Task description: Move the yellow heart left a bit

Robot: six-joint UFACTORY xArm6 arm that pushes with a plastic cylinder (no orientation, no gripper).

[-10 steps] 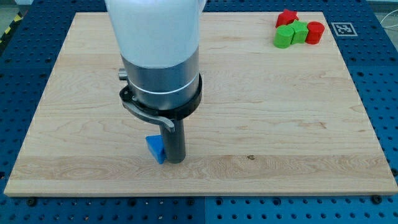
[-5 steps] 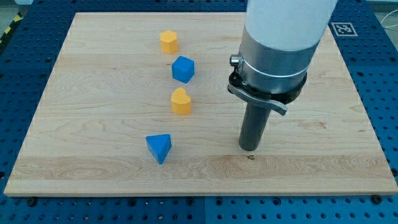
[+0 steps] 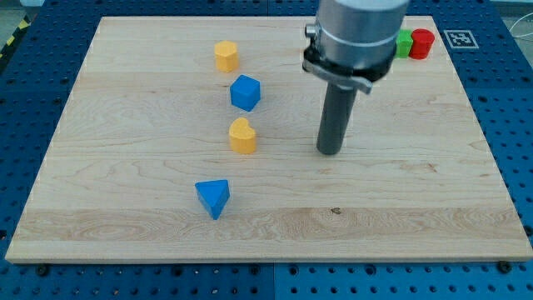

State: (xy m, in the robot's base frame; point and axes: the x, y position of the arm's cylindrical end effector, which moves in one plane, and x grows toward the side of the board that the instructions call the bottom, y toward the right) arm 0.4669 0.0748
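The yellow heart (image 3: 242, 136) lies on the wooden board (image 3: 125, 167), left of the middle. My tip (image 3: 330, 152) rests on the board to the heart's right, about a hundred pixels away and slightly lower, touching no block. A second yellow block (image 3: 226, 56) sits nearer the view's top. A blue block (image 3: 245, 92) lies between the two yellow ones. A blue triangle (image 3: 213, 198) lies below the heart.
A green block (image 3: 404, 43) and a red block (image 3: 422, 42) sit at the board's top right corner, partly hidden behind the arm's body (image 3: 354, 33). A fiducial tag (image 3: 458, 37) marks the corner.
The arm swung from beside the blue triangle to the view's right, uncovering the left blocks, then moved up. The tip now stands right of the heart. No block has moved.
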